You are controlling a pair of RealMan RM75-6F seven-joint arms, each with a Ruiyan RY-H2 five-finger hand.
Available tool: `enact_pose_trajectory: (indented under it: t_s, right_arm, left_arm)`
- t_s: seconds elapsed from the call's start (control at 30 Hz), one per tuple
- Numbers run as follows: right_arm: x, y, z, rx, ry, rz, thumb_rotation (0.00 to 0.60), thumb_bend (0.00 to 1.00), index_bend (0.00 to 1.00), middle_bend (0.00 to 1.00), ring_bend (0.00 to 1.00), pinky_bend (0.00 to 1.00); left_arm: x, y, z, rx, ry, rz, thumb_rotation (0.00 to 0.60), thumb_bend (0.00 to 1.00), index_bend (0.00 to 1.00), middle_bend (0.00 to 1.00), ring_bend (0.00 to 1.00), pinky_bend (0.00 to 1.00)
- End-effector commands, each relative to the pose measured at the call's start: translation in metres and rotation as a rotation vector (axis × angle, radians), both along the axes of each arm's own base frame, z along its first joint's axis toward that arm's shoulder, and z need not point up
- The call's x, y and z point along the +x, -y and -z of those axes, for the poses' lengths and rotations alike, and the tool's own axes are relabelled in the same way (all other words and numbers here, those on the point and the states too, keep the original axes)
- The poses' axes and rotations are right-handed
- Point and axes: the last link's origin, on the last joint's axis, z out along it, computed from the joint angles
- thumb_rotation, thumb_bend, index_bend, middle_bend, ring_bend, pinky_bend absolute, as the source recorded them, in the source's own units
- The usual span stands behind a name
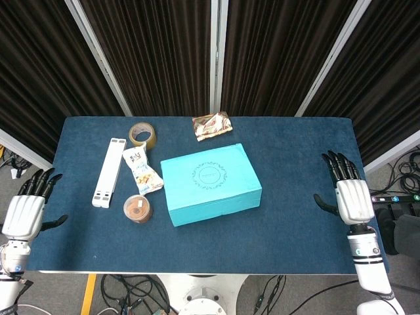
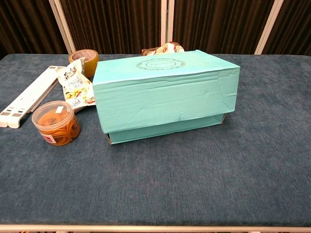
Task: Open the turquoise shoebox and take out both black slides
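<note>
A turquoise shoebox sits closed in the middle of the blue table, its lid down and an oval emblem on top. The black slides are hidden from both views. My left hand is held above the table's left edge, fingers spread, holding nothing. At the right edge my right hand is held the same way, fingers apart and empty. Both hands are well away from the box. The chest view shows neither hand.
Left of the box lie a white folded stand, a snack packet, a tape roll and a clear round tub of rubber bands. A crumpled wrapper sits behind the box.
</note>
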Motion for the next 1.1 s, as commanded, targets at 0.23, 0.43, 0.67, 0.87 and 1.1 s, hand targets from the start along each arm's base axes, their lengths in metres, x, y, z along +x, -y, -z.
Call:
enact_pose_trajectory:
  t_s: [0.23, 0.43, 0.67, 0.87, 1.1]
  right_arm:
    - [0.003, 0.003, 0.018, 0.070, -0.060, 0.003, 0.600, 0.15, 0.03, 0.03, 0.00, 0.12]
    - [0.003, 0.002, 0.046, 0.124, -0.189, -0.017, 0.600, 0.13, 0.00, 0.00, 0.00, 0.07]
    - [0.007, 0.004, 0.080, 0.172, -0.231, -0.066, 0.600, 0.13, 0.00, 0.00, 0.00, 0.03]
    - [0.012, 0.005, 0.099, 0.109, -0.232, -0.184, 0.600, 0.13, 0.00, 0.00, 0.00, 0.00]
    - [0.006, -0.004, 0.122, 0.076, -0.221, -0.262, 0.600, 0.10, 0.00, 0.00, 0.00, 0.00]
  left_arm:
    - [-0.003, -0.001, 0.002, -0.012, -0.003, 0.000, 0.600, 0.10, 0.12, 0.06, 0.00, 0.18]
    - [-0.002, -0.004, 0.002, -0.012, 0.002, 0.005, 0.600, 0.10, 0.13, 0.06, 0.00, 0.18]
    - [-0.005, -0.006, 0.001, -0.018, -0.002, 0.010, 0.600, 0.10, 0.12, 0.06, 0.00, 0.18]
    - [-0.008, -0.004, 0.008, -0.012, 0.008, 0.022, 0.600, 0.10, 0.12, 0.06, 0.00, 0.18]
    - [-0.006, -0.004, 0.009, 0.004, 0.010, 0.050, 0.600, 0.10, 0.12, 0.06, 0.00, 0.18]
